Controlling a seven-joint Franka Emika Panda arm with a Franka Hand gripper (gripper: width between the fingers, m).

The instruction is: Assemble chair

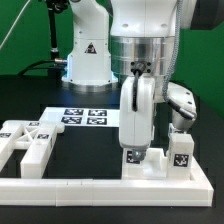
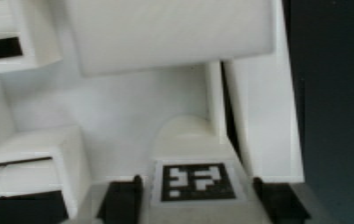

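My gripper (image 1: 138, 78) hangs over the table's front right and is shut on a tall white chair part (image 1: 137, 112) that stands upright. In the wrist view the dark fingers (image 2: 128, 203) press both sides of this part, which carries a square tag (image 2: 195, 181) between them; the gripper's midpoint (image 2: 199, 203) lies on it. The part's lower end (image 1: 133, 156), also tagged, sits against the front rail. A short tagged post (image 1: 180, 152) stands just to the exterior view's right of it. An X-braced panel with blocky pieces (image 1: 30, 142) lies at the exterior view's left.
A long white L-shaped rail (image 1: 100, 186) runs along the table's front edge. The marker board (image 1: 84, 117) lies flat behind the parts. The robot's base (image 1: 88, 55) stands at the back. A broad white slab (image 2: 170, 38) fills the far part of the wrist view.
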